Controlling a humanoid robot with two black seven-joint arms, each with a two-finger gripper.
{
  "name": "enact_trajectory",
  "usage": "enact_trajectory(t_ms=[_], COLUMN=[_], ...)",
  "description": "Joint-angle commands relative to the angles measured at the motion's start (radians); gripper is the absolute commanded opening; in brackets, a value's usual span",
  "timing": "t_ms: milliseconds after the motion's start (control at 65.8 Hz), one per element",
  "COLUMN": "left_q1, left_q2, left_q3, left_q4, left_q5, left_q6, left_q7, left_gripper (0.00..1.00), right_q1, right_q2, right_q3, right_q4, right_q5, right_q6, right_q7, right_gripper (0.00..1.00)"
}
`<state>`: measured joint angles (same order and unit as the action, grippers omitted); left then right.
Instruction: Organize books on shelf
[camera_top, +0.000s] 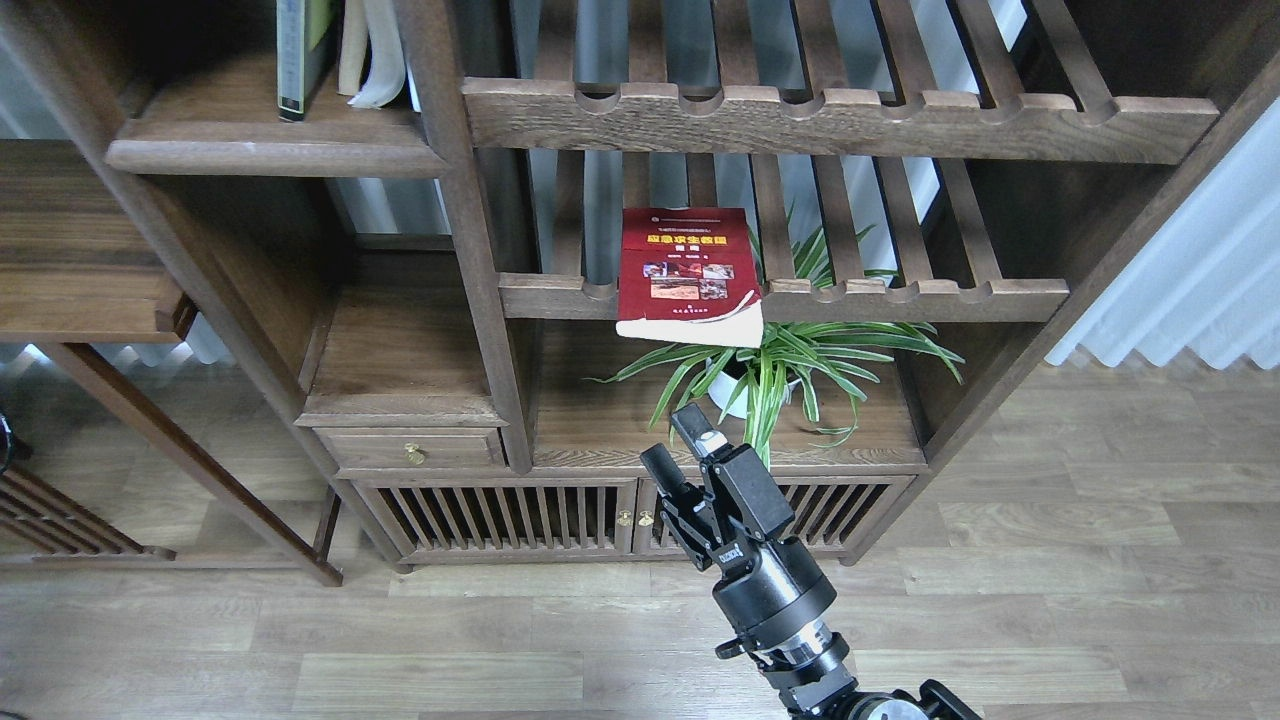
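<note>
The red book (686, 268) with small photos lies flat on the lower slatted rack, its front edge hanging over the scalloped rail. The black-grey book with a yellow-green panel (301, 50) and the pale book (375, 55) stand upright side by side on the solid dark-brown shelf (270, 155) at the top left. My right gripper (674, 442) is open and empty. It points up and left, below and in front of the red book and well apart from it. My left gripper is out of view.
A potted spider plant (775, 365) stands under the red book, just behind my gripper. An upper slatted rack (830, 115) spans the top. Below are a small drawer (412, 448) and slatted cabinet doors (500, 515). A white curtain (1190, 280) hangs at the right.
</note>
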<state>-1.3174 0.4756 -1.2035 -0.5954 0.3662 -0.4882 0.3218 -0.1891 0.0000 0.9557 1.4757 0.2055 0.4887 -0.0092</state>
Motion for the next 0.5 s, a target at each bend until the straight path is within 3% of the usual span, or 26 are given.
enact_trajectory(t_ms=[0, 182, 365, 486], left_q1=[-0.016, -0.091, -0.141, -0.143], left_q2=[-0.002, -0.002, -0.002, -0.006], left_q3=[0.018, 0.079, 0.156, 0.185], left_q4=[0.006, 0.084, 0.154, 0.186], left_q5=[0.000, 0.011, 0.017, 0.017], left_q6=[-0.001, -0.001, -0.001, -0.001], left_q7=[0.000, -0.006, -0.058, -0.070], left_gripper=[0.03, 0.03, 0.03, 0.03], right_q1=[-0.001, 0.000, 0.000, 0.008], right_q2=[0.000, 0.000, 0.000, 0.000], right_q3=[0.000, -0.005, -0.005, -0.003], right_q4=[0.000, 0.000, 0.000, 0.000], right_q5=[0.000, -0.001, -0.003, -0.005], right_q6=[0.000, 0.000, 0.000, 0.000], right_q7=[0.000, -0.002, -0.002, -0.002], right_gripper=[0.98, 0.98, 0.98, 0.98])
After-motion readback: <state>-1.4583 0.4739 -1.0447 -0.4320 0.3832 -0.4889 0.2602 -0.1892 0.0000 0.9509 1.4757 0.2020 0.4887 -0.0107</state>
